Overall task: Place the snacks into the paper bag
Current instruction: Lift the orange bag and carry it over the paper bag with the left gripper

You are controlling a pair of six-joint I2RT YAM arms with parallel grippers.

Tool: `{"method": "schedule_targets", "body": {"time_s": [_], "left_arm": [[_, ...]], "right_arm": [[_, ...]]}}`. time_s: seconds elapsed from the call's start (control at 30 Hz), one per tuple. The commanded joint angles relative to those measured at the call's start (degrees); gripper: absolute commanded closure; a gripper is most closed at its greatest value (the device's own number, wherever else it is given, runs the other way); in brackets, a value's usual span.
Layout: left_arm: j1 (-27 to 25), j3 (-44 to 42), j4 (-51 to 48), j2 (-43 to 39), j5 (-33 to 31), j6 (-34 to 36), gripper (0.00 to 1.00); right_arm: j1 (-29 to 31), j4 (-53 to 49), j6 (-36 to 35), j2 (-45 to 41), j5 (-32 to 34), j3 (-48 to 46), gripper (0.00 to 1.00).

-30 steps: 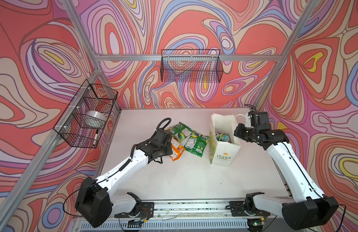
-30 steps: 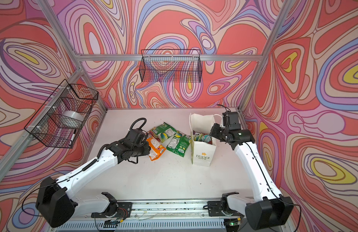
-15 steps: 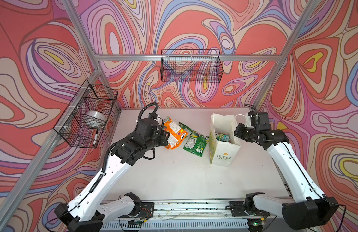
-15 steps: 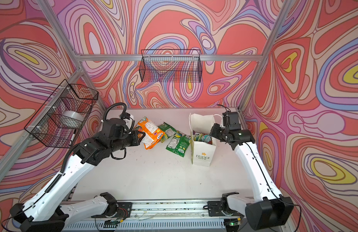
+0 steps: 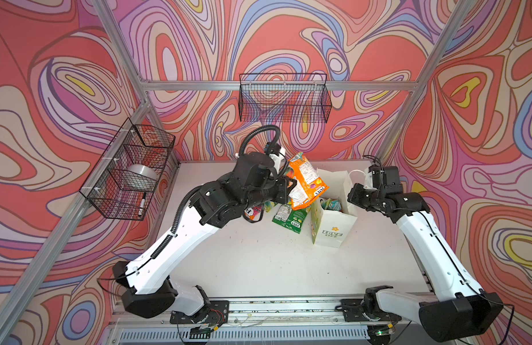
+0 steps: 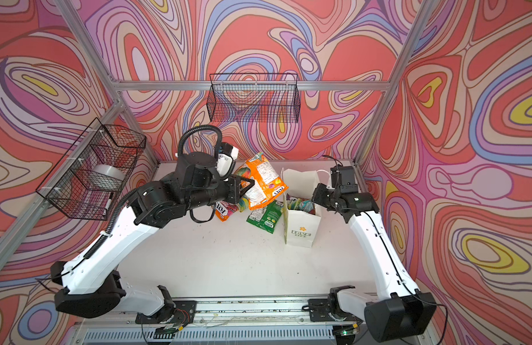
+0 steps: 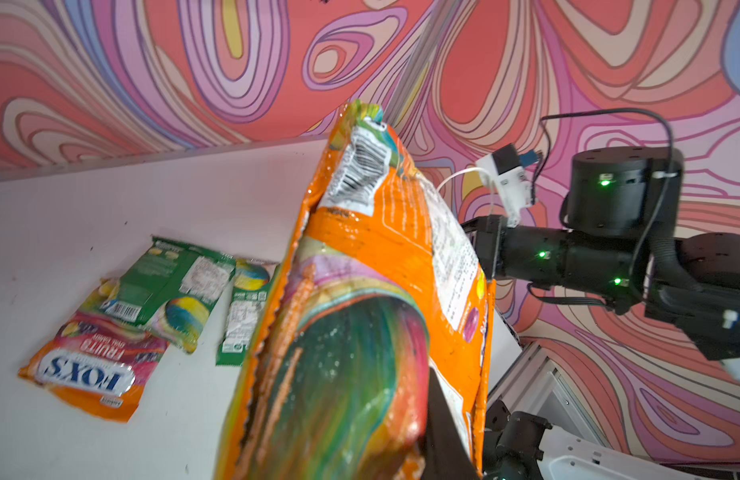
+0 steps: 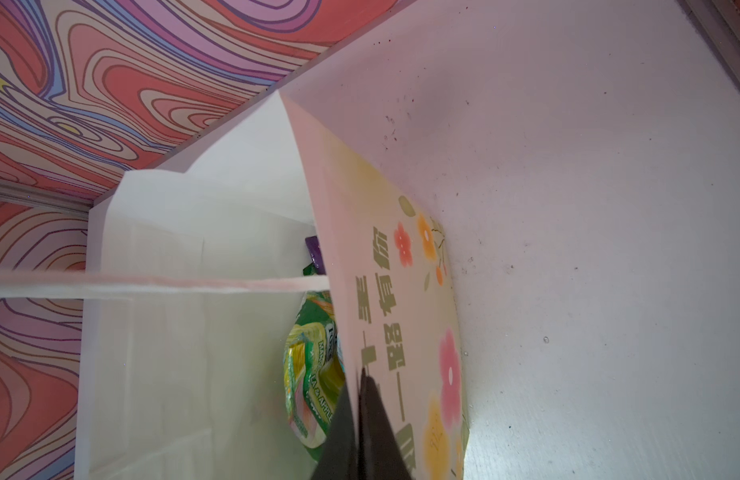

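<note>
In both top views the left claw (image 5: pixel 288 191) hangs above the table (image 5: pixel 258 263), clamped on an orange packet (image 5: pixel 307 181). The packet is just beside the mouth of the paper bag (image 5: pixel 333 231), which stands toward the table's far right corner. The right claw (image 5: pixel 351 197) meets the bag's rim.

The left wrist view alone shows the held packet's barcode side. Behind it, a FOX'S packet (image 7: pixel 90 374) and two green packets (image 7: pixel 169 286) lie flat on the table.

Only the right wrist view shows the right claw pinched tight on the bag's printed wall, with a green snack (image 8: pixel 314 365) inside.

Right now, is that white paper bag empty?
No, a green packet already sits down inside the paper bag, seen from the camera looking into its open top.
</note>
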Motion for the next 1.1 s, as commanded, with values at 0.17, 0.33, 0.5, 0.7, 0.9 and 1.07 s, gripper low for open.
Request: {"method": "schedule_targets", "body": {"time_s": [0.17, 0.33, 0.5, 0.7, 0.9, 1.07], "left_arm": [[-6.1, 19.9, -2.4, 17.2, -4.5, 5.7, 1.00], [-6.2, 24.9, -3.6, 25.3, -9.0, 6.1, 1.00], [-6.3, 29.9, -8.2, 31.1, -14.8, 5.9, 1.00], [-6.8, 23.8, -7.1, 29.3, -19.2, 6.7, 1.00], [-6.8, 25.6, -9.2, 31.1, -23.8, 8.2, 0.99], [-6.8, 25.6, -8.9, 30.9, -26.7, 9.4, 0.99]], "right_arm": [[0.4, 2.1, 0.2, -1.6, -1.7, 0.4, 1.00], [0.3, 1.8, 0.1, -2.5, -1.5, 0.1, 1.00], [0.3, 1.5, -0.1, -2.9, -1.4, 0.1, 1.00], [0.3, 1.7, -0.2, -3.2, -1.1, -0.2, 1.00], [0.3, 1.4, -0.5, -3.5, -0.9, -0.4, 1.00], [0.4, 1.3, -0.5, -3.8, -0.9, -0.4, 1.00]]}}
